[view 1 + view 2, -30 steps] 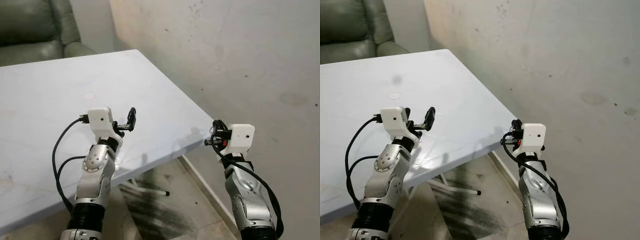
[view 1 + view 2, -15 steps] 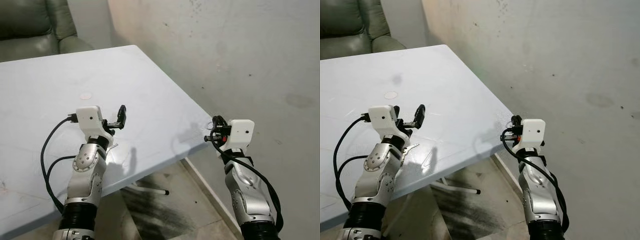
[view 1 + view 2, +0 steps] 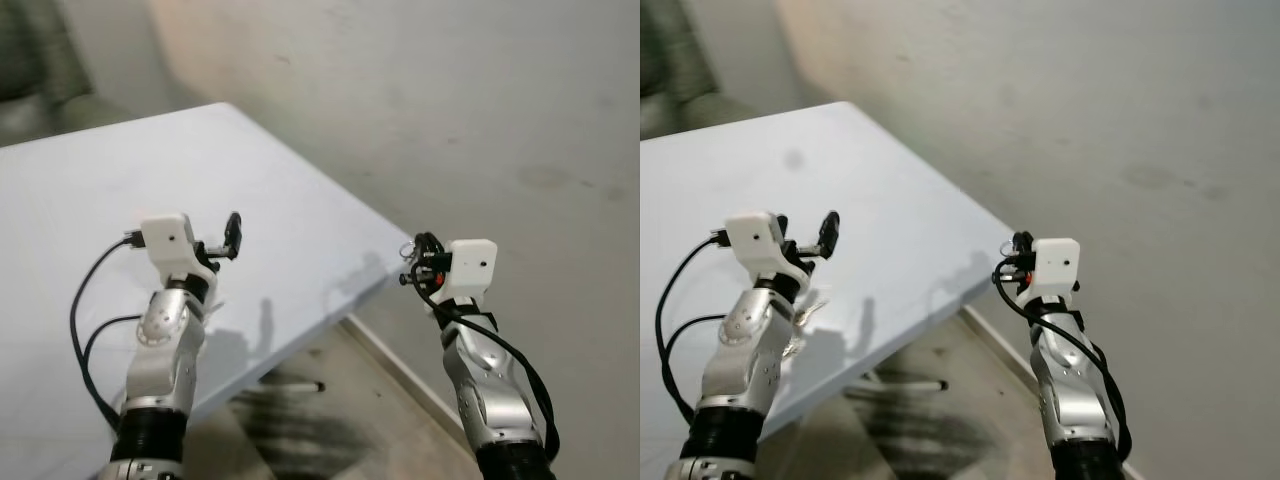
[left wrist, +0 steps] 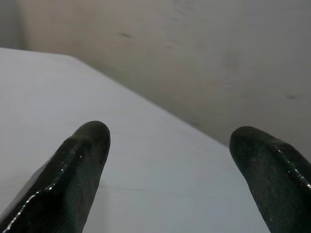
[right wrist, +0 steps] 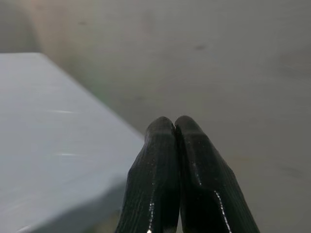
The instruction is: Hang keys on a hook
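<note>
White desk [image 3: 120, 190] takes up the left of the scene, bare grey wall [image 3: 450, 110] behind and to the right of it. Left hand [image 4: 170, 160] hangs over the desk near its front edge, fingers spread wide apart, nothing between them. Right hand [image 5: 174, 145] is off the desk's corner, out over the floor [image 3: 320, 420] by the wall; in its wrist view the two fingers are pressed tight together and look empty. Head views blurred, robot probably mid-turn.

Keys: can't find them on the desk or in either hand. A small pale glint sits by the left wrist at the desk edge, too blurred to tell what it is. Hook: not made out on the wall either.

Handling, as a guess: keys are light, hard, jangly and slip easily off smooth fingers; best pinched at the ring or a flat bow, so the ring hangs free for the hook.

Containers: none seen.
</note>
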{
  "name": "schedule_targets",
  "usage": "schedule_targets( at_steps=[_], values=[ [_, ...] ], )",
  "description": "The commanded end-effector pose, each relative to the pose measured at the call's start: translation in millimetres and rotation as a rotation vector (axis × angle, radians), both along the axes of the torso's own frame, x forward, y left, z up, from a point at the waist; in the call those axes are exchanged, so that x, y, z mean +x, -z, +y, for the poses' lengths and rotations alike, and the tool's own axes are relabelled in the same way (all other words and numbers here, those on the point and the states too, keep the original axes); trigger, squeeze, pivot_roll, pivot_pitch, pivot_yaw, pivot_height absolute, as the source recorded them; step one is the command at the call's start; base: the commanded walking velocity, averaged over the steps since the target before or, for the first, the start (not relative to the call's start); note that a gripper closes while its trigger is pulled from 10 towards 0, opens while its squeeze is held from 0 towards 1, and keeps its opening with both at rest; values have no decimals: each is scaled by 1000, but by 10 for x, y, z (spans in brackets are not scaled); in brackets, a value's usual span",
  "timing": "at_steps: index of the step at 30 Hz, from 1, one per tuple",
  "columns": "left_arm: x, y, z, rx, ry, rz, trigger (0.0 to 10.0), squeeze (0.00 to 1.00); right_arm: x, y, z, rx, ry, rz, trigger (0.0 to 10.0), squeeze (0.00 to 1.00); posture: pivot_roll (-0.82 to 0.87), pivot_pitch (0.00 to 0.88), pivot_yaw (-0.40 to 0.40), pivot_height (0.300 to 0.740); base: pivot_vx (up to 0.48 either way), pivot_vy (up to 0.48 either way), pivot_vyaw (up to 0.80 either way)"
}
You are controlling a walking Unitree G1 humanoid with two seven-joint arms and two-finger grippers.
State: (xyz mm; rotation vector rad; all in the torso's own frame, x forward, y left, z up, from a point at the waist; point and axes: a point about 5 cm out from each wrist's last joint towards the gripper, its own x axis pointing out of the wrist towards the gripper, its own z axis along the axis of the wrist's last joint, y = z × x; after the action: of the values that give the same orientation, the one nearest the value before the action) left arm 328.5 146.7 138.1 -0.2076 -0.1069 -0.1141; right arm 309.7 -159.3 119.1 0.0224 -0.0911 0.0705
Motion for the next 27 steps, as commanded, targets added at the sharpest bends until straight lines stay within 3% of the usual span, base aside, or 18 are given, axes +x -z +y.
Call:
schedule_targets(
  at_steps=[1,27],
  values=[
    [5,-17,101,22,-29,2,10000,0,19,-43,68,8,-20,-19,10000,0,37,0,-49,740,0,0,-694],
    [10,-20,75,46,-36,-1,10000,0,-2,-31,41,7,0,-17,10000,0,28,0,-45,740,0,0,-695]
  ],
)
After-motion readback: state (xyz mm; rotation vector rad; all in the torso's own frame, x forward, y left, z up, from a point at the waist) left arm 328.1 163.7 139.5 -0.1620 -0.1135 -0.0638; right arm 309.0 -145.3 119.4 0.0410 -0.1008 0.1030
